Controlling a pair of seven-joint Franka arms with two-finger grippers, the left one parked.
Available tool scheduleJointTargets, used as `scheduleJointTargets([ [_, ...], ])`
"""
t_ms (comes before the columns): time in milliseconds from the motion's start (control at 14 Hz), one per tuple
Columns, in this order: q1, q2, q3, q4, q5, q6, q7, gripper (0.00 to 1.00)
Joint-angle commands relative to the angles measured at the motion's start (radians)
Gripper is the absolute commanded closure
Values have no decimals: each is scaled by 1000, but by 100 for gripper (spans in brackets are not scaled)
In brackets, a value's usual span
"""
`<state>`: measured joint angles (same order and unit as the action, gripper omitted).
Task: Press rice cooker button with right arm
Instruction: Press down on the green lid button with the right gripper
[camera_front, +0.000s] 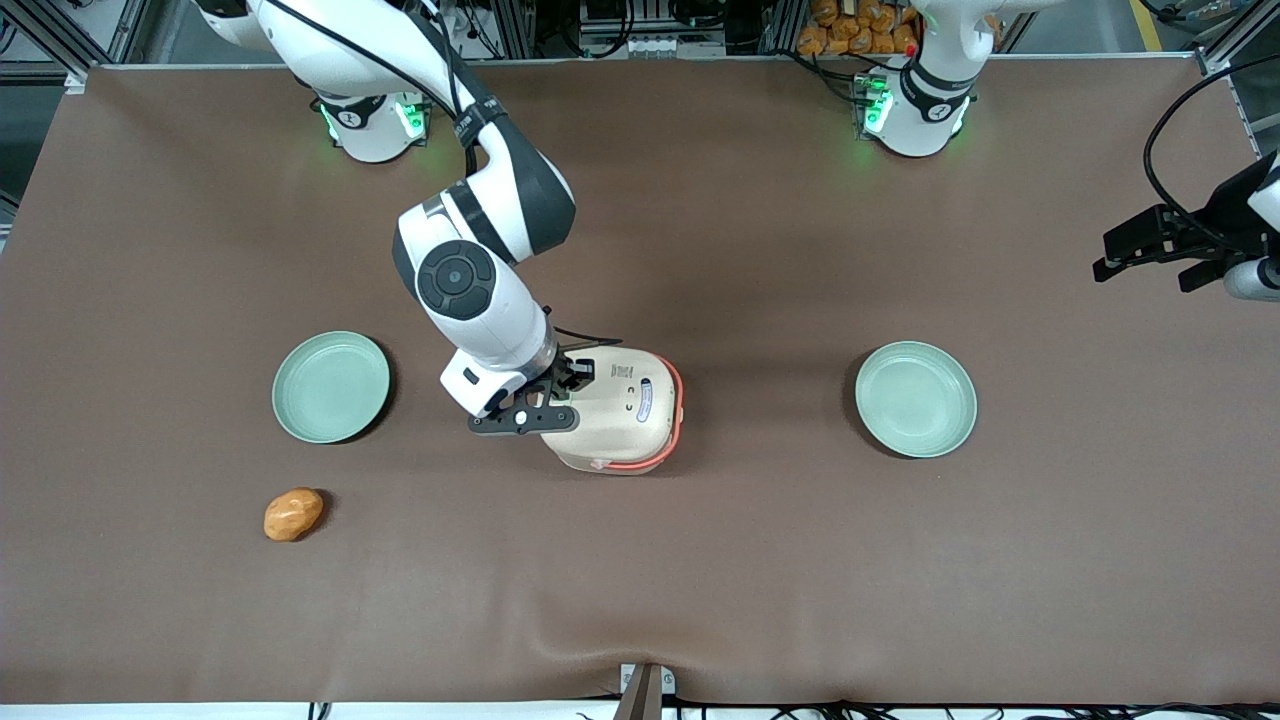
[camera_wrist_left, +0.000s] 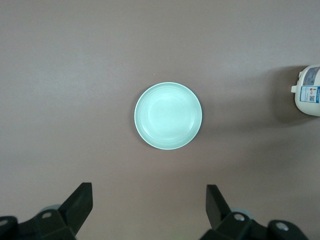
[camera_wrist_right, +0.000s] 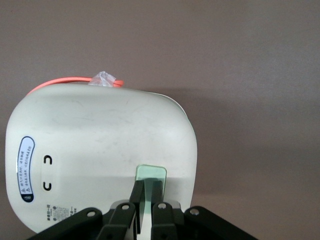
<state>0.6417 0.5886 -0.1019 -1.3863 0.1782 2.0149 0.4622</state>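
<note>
The rice cooker (camera_front: 628, 412) is cream with a salmon-pink trim band and stands mid-table with its lid down. It also shows in the right wrist view (camera_wrist_right: 100, 145) and at the edge of the left wrist view (camera_wrist_left: 310, 91). A pale green rectangular button (camera_wrist_right: 151, 171) sits on the lid near its edge. The right arm (camera_front: 470, 280) reaches down over the cooker. Its black gripper (camera_front: 574, 376) is above the lid on the side toward the working arm's end. In the right wrist view the gripper (camera_wrist_right: 149, 184) is shut to a narrow slit, with its tips right at the green button.
Two round pale green plates lie beside the cooker, one (camera_front: 331, 387) toward the working arm's end and one (camera_front: 915, 399) toward the parked arm's end, which also shows in the left wrist view (camera_wrist_left: 168, 116). An orange-brown bun (camera_front: 293, 514) lies nearer the front camera than the first plate.
</note>
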Motion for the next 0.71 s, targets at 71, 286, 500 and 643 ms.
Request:
scheduleJointTargets([
  [71, 18, 25, -13, 21, 17, -12, 1, 88],
  [286, 18, 34, -13, 18, 17, -8, -7, 88],
  [500, 16, 37, -13, 7, 15, -4, -28, 88],
  [643, 18, 40, -13, 3, 15, -1, -28, 89],
])
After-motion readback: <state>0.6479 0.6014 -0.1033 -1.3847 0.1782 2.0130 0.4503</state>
